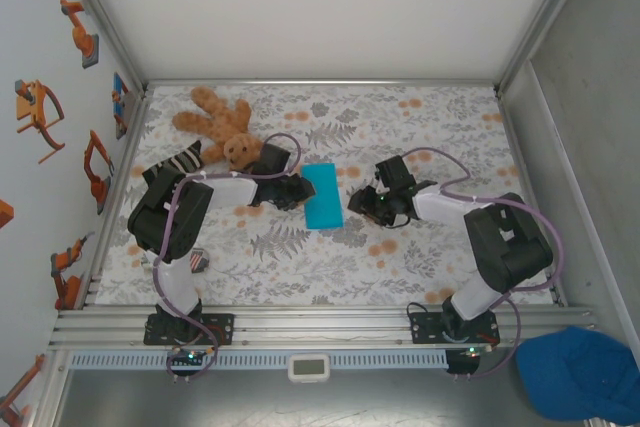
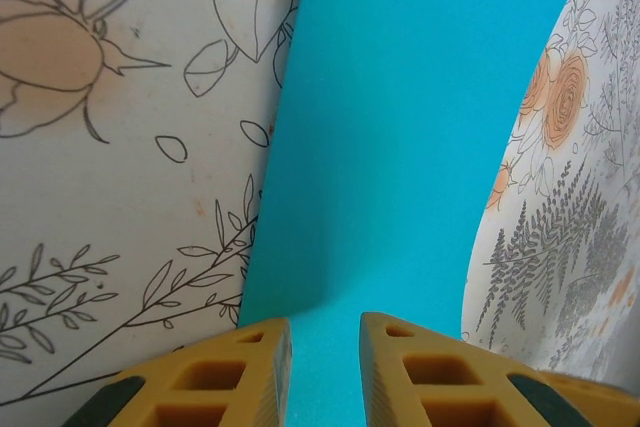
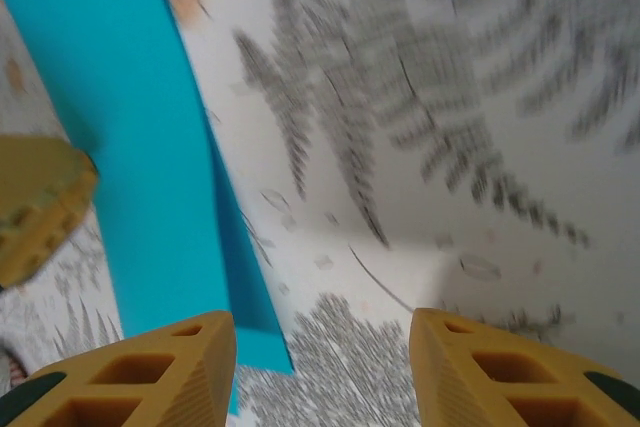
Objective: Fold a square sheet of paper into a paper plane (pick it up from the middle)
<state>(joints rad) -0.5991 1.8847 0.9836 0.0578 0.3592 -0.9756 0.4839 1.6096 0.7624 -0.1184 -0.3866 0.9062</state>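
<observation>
Now the left hand (image 2: 325, 332), narrowly parted, sits over the near end of the square sheet of paper (image 2: 400, 147); the right hand (image 3: 322, 332), half open and empty, has the sheet's corner just inside its left finger.

You have the square sheet of paper (image 1: 322, 195) lying mid-table (image 1: 440, 137), between the two grippers. The left gripper (image 1: 300, 192) sits over its left edge and the right gripper (image 1: 357, 199) just beside its right edge. The teddy bear (image 1: 215, 122) lies behind, to the left (near the left arm). The cap (image 1: 580, 372) lies off the table, near right.
</observation>
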